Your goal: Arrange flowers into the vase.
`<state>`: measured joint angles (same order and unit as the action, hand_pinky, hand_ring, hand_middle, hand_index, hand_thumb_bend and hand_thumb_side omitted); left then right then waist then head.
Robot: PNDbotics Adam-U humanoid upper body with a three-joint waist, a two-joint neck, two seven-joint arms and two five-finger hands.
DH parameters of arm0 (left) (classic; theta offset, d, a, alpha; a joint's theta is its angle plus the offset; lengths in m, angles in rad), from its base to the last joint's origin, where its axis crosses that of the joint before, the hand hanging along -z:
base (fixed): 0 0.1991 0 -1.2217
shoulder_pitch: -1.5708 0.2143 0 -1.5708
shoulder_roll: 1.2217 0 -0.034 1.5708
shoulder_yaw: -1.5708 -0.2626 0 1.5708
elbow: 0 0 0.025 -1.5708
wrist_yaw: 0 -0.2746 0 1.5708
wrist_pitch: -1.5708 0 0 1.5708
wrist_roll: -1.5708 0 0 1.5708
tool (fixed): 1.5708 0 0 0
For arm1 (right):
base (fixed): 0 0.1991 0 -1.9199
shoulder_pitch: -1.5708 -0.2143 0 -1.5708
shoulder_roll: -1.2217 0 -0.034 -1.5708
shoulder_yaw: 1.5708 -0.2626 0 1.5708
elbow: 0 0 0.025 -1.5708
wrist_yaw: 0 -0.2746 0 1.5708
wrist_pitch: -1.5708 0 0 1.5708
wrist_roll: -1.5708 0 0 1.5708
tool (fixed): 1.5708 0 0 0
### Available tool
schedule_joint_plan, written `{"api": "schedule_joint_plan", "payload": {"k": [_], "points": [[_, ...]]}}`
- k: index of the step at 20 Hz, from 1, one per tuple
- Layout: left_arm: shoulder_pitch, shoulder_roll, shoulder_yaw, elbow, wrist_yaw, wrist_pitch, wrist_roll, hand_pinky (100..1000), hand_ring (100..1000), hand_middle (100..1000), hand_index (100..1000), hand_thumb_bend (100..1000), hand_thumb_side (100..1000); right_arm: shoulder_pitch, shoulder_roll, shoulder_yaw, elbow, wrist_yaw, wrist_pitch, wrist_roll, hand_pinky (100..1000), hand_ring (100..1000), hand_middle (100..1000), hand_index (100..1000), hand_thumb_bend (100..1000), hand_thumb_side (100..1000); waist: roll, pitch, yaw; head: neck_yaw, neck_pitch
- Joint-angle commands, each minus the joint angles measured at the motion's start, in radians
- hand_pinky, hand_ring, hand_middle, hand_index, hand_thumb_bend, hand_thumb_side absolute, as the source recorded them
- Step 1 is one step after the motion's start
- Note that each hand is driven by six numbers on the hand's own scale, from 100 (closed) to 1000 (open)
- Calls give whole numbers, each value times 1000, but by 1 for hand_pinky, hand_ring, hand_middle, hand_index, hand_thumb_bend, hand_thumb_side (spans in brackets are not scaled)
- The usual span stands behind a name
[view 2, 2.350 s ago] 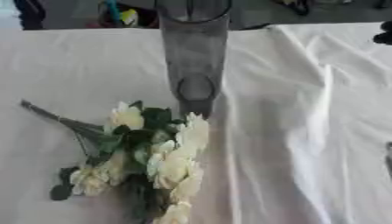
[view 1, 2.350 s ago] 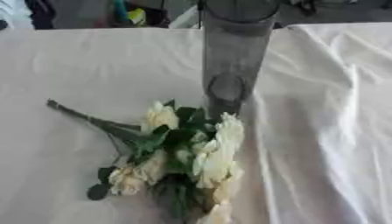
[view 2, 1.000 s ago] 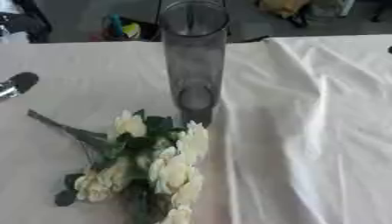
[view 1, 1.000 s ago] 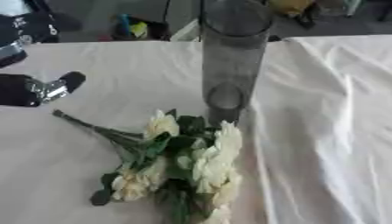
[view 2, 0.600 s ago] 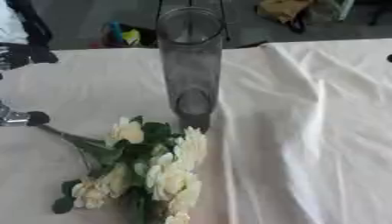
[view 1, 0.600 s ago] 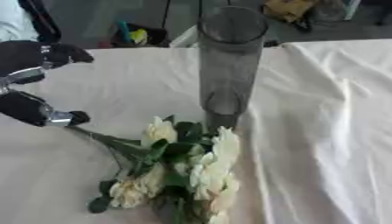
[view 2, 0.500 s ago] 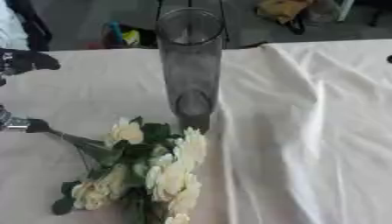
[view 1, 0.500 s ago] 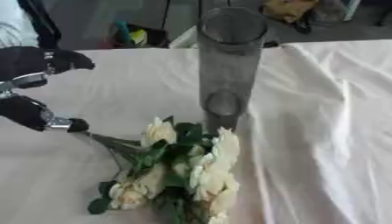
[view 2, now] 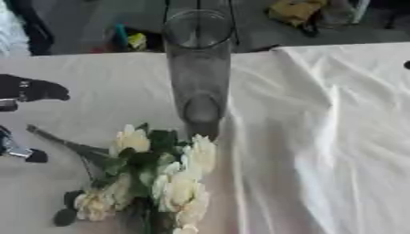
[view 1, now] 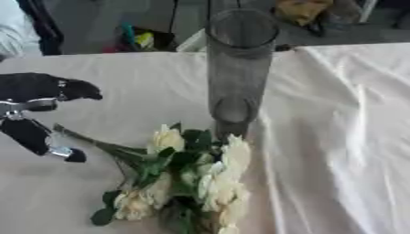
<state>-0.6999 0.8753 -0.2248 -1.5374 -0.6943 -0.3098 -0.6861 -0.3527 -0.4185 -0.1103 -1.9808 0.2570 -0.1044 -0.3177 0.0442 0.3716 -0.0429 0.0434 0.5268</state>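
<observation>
Flowers [view 1: 188,176] — one bunch of cream-white blooms with dark green leaves, lying flat on the table [view 1: 336,137] toward the near edge, just left of centre. The blooms point toward the near edge; the thin green stems [view 1: 92,142] run up and to the left, ending near the left hand. The top of the bunch lies just beside the foot of the vase; whether leaf and glass touch cannot be told.

Vase [view 1: 239,68] — tall, clear, grey-tinted glass cylinder, standing upright on the table behind the bunch, with nothing inside it. Its open rim sits near the far edge of the table.

Left hand [view 1: 32,114] — black with silver parts, at the left edge of the left eye view. Its fingers are spread wide — the upper one [view 1: 80,90] reaches right above the stems, the lower one [view 1: 60,151] hangs just beside the stem ends. Nothing is held; contact with the stems cannot be confirmed.

Right hand — only a black fingertip shows, at the right edge of the right eye view.

Table — covered with a white cloth [view 2: 336,114], creased in long folds on the right side.

Beyond the far edge — dark floor with a yellow-brown bundle [view 1: 300,10] and a small green and yellow thing [view 1: 136,39], neither identifiable.
</observation>
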Motion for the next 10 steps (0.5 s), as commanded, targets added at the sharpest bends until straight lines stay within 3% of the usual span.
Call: {"api": "schedule_joint_plan", "payload": {"k": [1,10], "points": [[-24,13,-11,21,-28,-22,-3,915,928,947,1000,738,722,-14,-21,-2,-19,-7,-1,5,653,566,567,766,100,1000,13,-17,-2,6,-9],[-37,-30,-48,83,-44,-66,13,898,922,938,1000,727,730,-19,-18,1,-19,-8,-2,9,653,565,565,763,100,1000,10,-6,-9,25,-12]]}}
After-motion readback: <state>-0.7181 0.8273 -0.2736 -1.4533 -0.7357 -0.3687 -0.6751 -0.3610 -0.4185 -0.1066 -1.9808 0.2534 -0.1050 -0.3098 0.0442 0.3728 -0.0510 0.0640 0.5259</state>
